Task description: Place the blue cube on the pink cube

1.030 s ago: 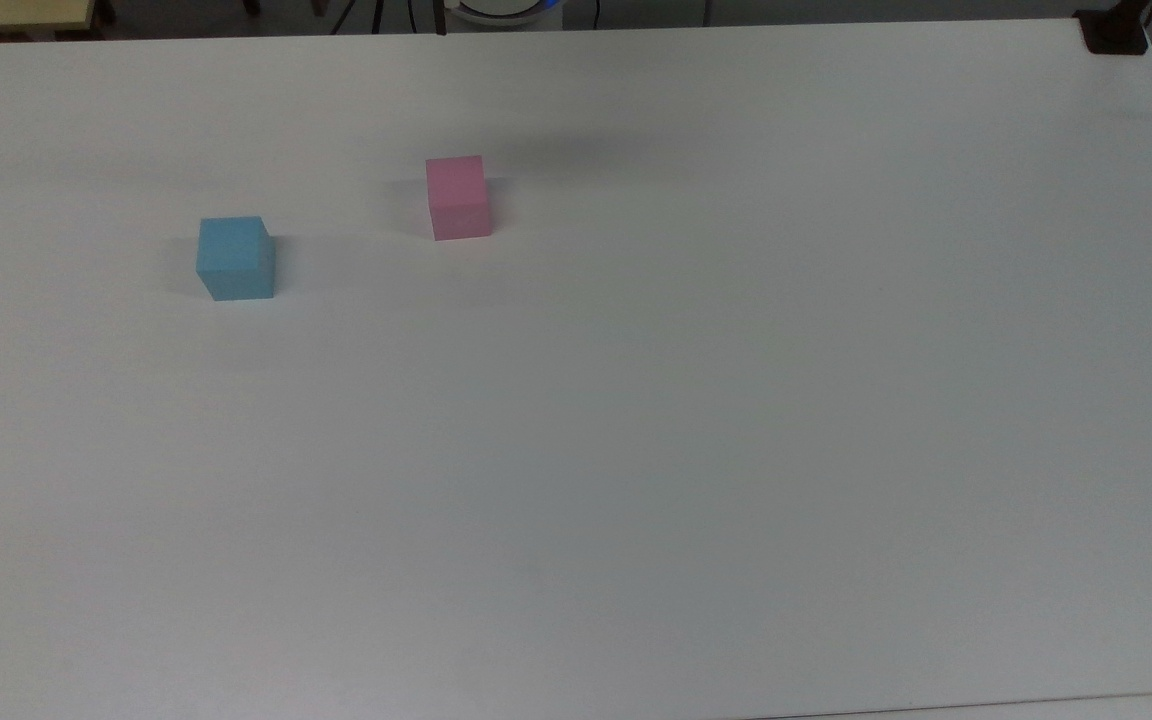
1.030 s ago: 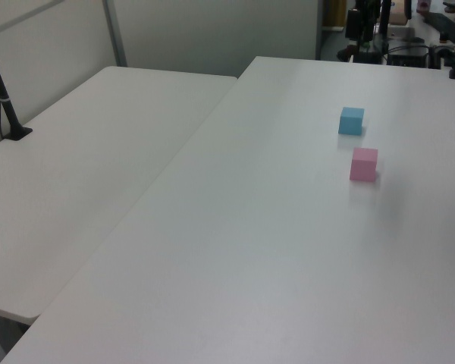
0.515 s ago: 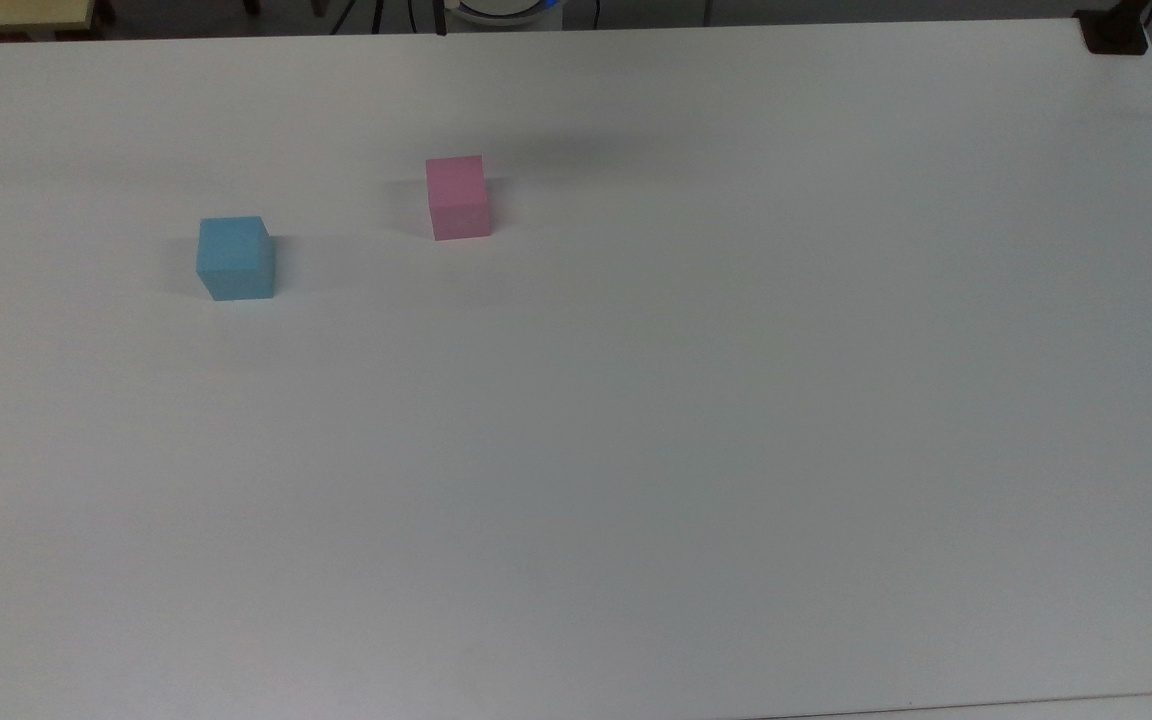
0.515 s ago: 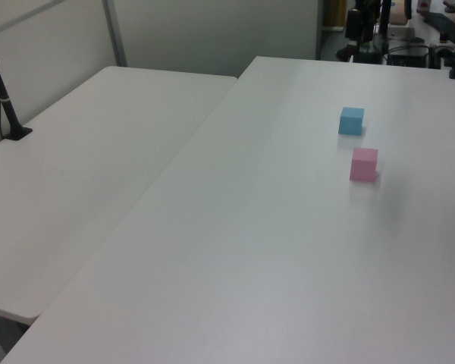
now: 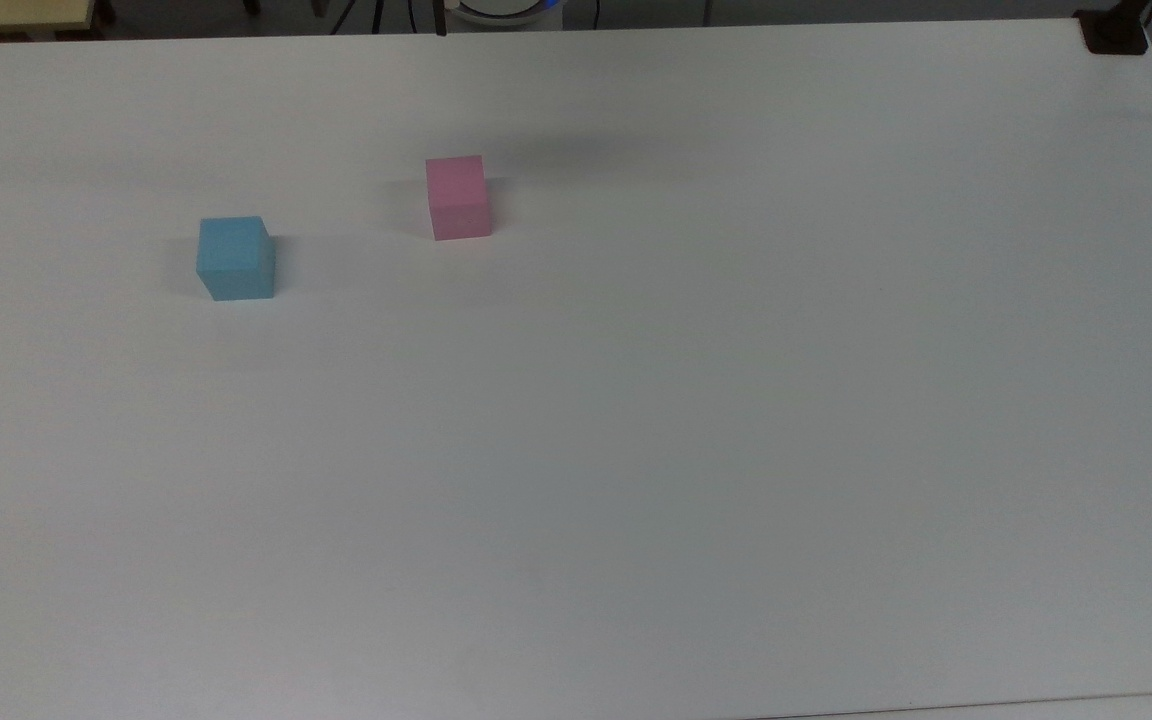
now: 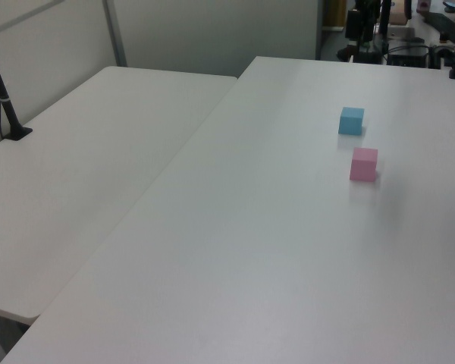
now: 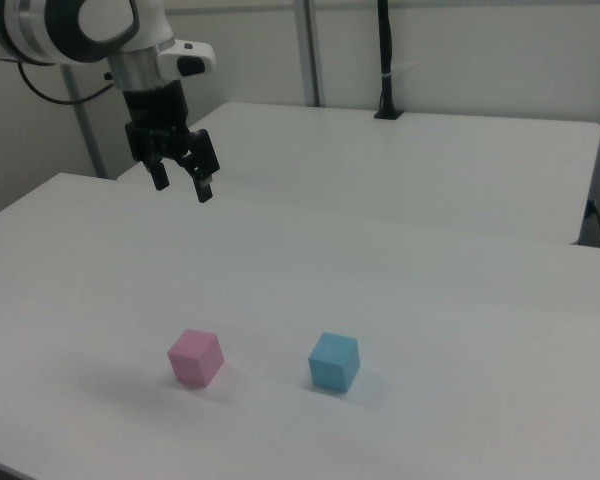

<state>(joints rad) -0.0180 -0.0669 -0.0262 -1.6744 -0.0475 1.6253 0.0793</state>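
Hanging high above the white table (image 7: pixel 400 300), my gripper (image 7: pixel 183 184) has its two fingers spread wide, holding and touching nothing. Items: one blue cube (image 7: pixel 334 362), one pink cube (image 7: pixel 195 357), both flat on the table, apart from each other, blue to the right view's right of pink. One second table (image 6: pixel 76 167) adjoining.

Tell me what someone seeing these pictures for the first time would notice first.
Two small cubes stand out against the bare white table: the blue cube and the pink cube, sitting apart, neither stacked. In the right view, the pincer hangs open in the air well above and behind them, toward the right view's left, holding nothing.
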